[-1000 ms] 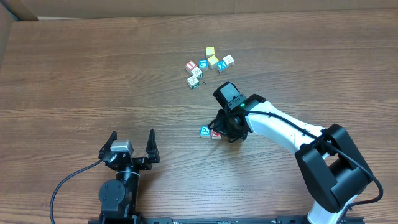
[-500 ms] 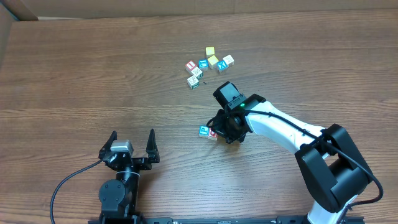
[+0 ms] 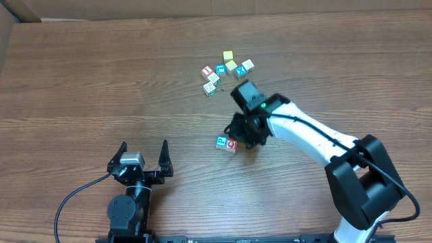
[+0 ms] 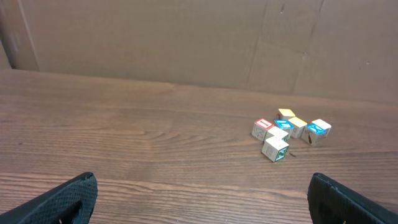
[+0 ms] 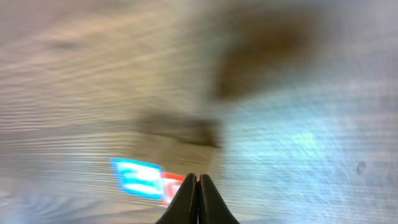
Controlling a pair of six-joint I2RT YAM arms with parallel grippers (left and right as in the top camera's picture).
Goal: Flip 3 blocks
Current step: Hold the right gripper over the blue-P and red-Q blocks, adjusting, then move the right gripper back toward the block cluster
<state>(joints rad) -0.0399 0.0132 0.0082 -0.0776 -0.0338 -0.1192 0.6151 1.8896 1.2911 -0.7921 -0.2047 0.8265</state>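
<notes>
Two of the blocks lie side by side mid-table: a blue "P" block [image 3: 221, 142] and a red-faced block [image 3: 231, 144]. My right gripper [image 3: 244, 138] is shut and empty, its tips just right of the red block and above the table. The right wrist view is blurred. It shows the shut tips [image 5: 198, 179] in front of the red block [image 5: 175, 187], with the blue block [image 5: 137, 178] to its left. A pale block with green marks [image 3: 210, 88] sits at the near edge of the far cluster. My left gripper [image 3: 142, 154] stands open near the front edge, its fingers [image 4: 65, 200] wide apart over bare wood.
The far cluster holds a red "I" cube [image 3: 208, 71], a blue cube [image 3: 220, 69], two yellow cubes [image 3: 228, 55], a blue "X" cube [image 3: 241, 72] and a whitish cube [image 3: 248, 65]. The left wrist view shows this cluster [image 4: 277, 135] before a cardboard wall [image 4: 186, 37].
My right gripper has pulled back and up from the pair of blocks, away from the front edge. The red block, partly covered before, now shows its whole top face. The left arm has not moved.
</notes>
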